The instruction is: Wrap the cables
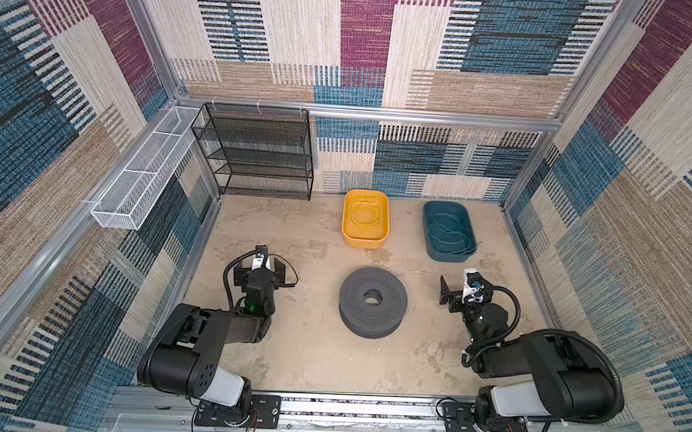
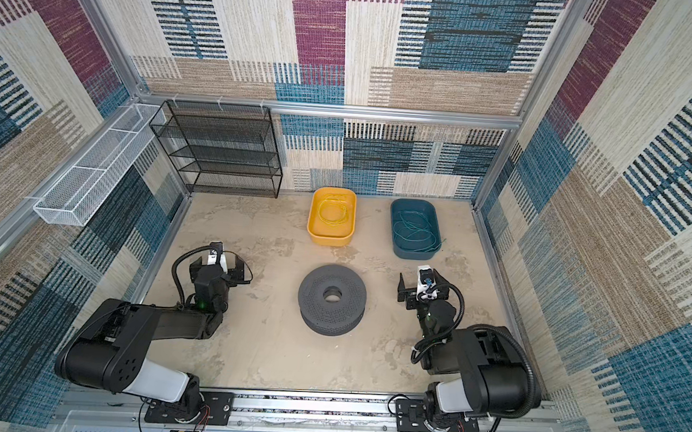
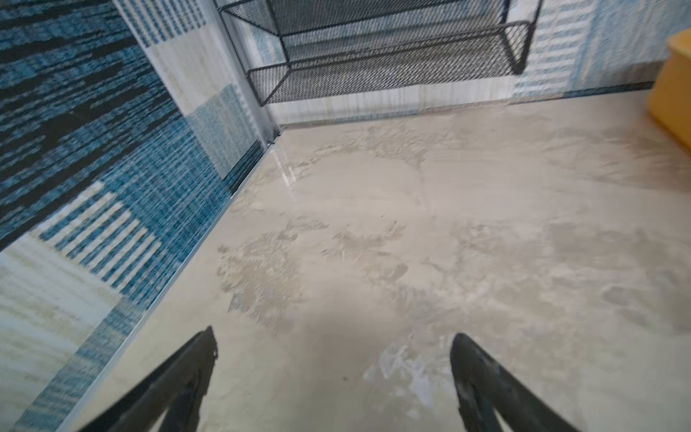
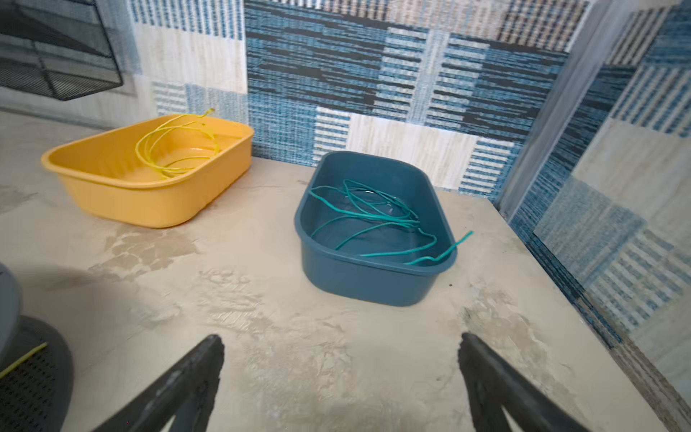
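Observation:
The cables lie in two bins at the back of the table. A thin yellow cable (image 1: 363, 215) (image 2: 333, 213) (image 4: 175, 146) is loosely coiled in the yellow bin (image 1: 363, 242) (image 4: 149, 202). A teal cable (image 1: 445, 234) (image 4: 374, 217) lies tangled in the blue bin (image 1: 448, 256) (image 4: 366, 280), one end hanging over the rim. A grey perforated spool (image 1: 353, 303) (image 2: 315, 302) (image 4: 33, 374) stands mid-table, and a short yellow strand (image 4: 22, 360) shows on it. My left gripper (image 1: 261, 264) (image 3: 334, 336) is open left of the spool. My right gripper (image 1: 466, 290) (image 4: 341, 337) is open to the spool's right. Both hold nothing.
A black mesh shelf rack (image 1: 257, 152) (image 3: 392, 56) hangs at the back left against the wall. A white wire basket (image 1: 138, 177) hangs on the left wall. Patterned walls close in three sides of the table.

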`<act>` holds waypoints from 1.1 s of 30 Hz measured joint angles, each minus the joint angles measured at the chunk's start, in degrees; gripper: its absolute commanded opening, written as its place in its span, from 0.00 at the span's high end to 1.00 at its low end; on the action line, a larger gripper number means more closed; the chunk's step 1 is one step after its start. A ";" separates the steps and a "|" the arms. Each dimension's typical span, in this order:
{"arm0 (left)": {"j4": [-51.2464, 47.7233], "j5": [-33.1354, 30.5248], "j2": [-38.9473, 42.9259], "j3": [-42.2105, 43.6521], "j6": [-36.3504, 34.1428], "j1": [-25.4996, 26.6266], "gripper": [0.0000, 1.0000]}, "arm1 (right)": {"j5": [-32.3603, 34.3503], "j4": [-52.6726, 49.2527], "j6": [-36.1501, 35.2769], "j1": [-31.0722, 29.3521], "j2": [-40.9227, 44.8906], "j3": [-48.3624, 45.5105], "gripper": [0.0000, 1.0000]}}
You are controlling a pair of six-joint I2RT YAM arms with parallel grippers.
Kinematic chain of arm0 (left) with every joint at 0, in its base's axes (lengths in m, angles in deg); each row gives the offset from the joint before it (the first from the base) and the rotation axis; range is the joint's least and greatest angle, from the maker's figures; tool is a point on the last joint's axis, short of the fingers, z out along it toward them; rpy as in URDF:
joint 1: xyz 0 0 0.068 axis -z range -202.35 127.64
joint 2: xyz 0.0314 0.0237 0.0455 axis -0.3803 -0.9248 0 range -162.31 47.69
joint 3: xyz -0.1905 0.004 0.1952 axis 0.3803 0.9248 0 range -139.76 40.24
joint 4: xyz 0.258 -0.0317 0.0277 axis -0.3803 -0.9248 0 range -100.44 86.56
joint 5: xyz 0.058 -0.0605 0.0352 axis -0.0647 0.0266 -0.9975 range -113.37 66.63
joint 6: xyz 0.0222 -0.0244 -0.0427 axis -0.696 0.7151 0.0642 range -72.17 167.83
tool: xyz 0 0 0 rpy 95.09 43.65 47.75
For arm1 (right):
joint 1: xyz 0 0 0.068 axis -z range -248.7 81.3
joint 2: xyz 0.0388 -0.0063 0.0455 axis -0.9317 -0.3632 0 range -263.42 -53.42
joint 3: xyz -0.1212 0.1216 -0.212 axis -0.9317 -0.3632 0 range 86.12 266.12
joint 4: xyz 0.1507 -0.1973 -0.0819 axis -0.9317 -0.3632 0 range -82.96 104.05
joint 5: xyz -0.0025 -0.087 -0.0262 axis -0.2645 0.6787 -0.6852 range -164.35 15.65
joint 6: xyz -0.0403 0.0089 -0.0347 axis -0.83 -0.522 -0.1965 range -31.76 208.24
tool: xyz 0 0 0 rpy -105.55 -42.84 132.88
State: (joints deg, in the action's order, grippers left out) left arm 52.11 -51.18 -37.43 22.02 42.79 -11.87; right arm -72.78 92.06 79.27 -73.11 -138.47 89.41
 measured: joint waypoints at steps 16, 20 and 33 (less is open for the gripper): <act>-3.39 21.73 -2.78 -4.17 0.07 -8.61 0.00 | -2.56 -4.33 6.01 4.44 -2.99 8.59 0.01; -5.62 23.71 -2.82 -4.50 0.42 -8.98 0.00 | -2.67 -5.31 6.34 4.48 -2.99 8.59 0.01; -6.88 25.00 -2.86 -4.50 0.59 -9.07 0.00 | -2.69 -5.51 6.51 4.48 -2.99 8.59 0.01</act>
State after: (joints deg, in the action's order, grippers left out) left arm 45.22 -26.18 -40.29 17.52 43.38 -20.95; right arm -75.47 86.56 85.78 -68.63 -141.47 98.00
